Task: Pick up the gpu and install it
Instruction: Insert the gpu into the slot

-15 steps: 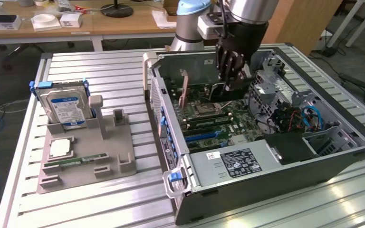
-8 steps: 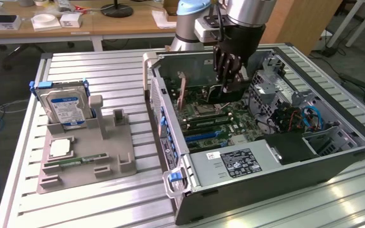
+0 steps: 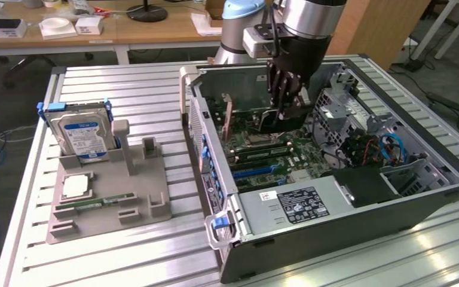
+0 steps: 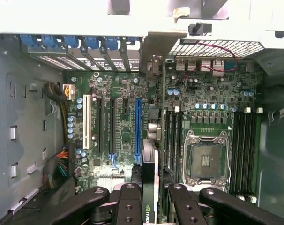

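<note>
The gpu (image 3: 272, 125) is a thin dark card, held edge-on inside the open computer case (image 3: 421, 197). It hangs just above the motherboard (image 3: 293, 156). My gripper (image 3: 285, 112) reaches down into the case from above and is shut on the card. In the wrist view the gpu (image 4: 149, 180) shows a green logo, and my black fingers (image 4: 130, 199) clamp it from both sides, with the gripper (image 4: 151, 194) centred on it. The long blue slot (image 4: 138, 126) on the board lies just ahead of the card's edge. Whether the card touches the board I cannot tell.
An empty CPU socket (image 4: 205, 161) and memory slots (image 4: 242, 150) lie beside the card. On the exterior view's left, a grey fixture (image 3: 146, 206) holds a blue-labelled hard drive (image 3: 84, 134), a CPU (image 3: 76, 186) and a green RAM stick (image 3: 94, 205). A power supply (image 3: 297, 203) sits at the case front.
</note>
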Action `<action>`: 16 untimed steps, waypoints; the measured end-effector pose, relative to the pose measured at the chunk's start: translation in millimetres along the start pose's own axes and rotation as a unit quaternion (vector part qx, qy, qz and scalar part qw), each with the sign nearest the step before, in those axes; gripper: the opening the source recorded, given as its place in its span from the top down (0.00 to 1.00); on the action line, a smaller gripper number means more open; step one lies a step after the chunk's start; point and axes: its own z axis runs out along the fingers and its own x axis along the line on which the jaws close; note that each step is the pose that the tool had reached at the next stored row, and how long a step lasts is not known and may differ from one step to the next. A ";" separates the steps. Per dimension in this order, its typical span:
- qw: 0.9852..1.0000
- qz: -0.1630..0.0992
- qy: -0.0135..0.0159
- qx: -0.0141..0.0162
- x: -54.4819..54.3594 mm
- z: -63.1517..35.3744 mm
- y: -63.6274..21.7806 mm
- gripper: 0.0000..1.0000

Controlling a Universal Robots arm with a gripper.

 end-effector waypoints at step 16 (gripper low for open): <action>1.000 0.000 0.000 0.000 9.1 7.1 2.8 0.73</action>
